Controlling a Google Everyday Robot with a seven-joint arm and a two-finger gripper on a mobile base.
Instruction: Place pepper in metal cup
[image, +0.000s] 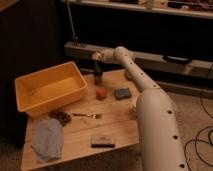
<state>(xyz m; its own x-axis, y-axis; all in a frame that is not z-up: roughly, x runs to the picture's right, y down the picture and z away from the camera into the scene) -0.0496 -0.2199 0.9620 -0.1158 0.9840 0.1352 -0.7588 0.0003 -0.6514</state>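
The metal cup (98, 78) is a small dark cylinder at the far edge of the wooden table (117, 127), just right of the yellow bin. A slim dark-green pepper (97, 68) stands about upright over the cup, and its lower end seems to reach into the cup's mouth. My gripper (96, 58) hangs directly above the cup at the pepper's top end. The white arm comes in from the right foreground.
A yellow bin (50, 88) fills the table's far left. An orange fruit (101, 93) and a blue-grey sponge (122, 93) lie in front of the cup. Nearer are a fork (88, 115), a dark cluster (61, 118), a blue cloth (47, 141) and a dark block (102, 141).
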